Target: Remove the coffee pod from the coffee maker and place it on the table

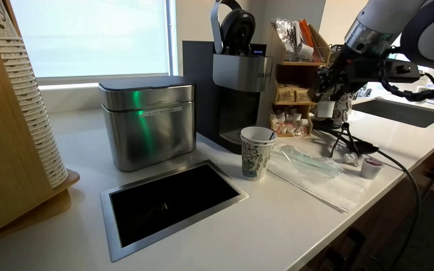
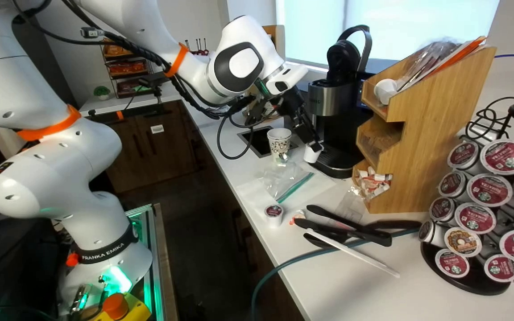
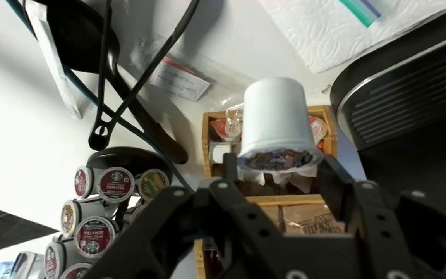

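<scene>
My gripper (image 3: 280, 167) is shut on a white coffee pod (image 3: 277, 112), with a fingertip on each side of its rim. The pod also shows in both exterior views (image 1: 325, 109) (image 2: 312, 154), held in the air above the table (image 1: 236, 229), the white countertop. In the wrist view the pod's printed lid faces the gripper and its closed white end points away. The black coffee maker (image 1: 241, 73) has its top handle raised and its upper part open; it also shows in an exterior view (image 2: 328, 100). The gripper (image 2: 313, 146) is beside the machine.
A wooden organizer (image 2: 440, 147) stands beside the coffee maker. A pod carousel (image 2: 475, 285), black utensils (image 2: 346, 229), another pod (image 2: 274, 215), a paper towel with a plastic bag (image 2: 286, 180) and stacked cups (image 1: 257, 154) are on the counter. A metal box (image 1: 153, 131) stands left of the machine.
</scene>
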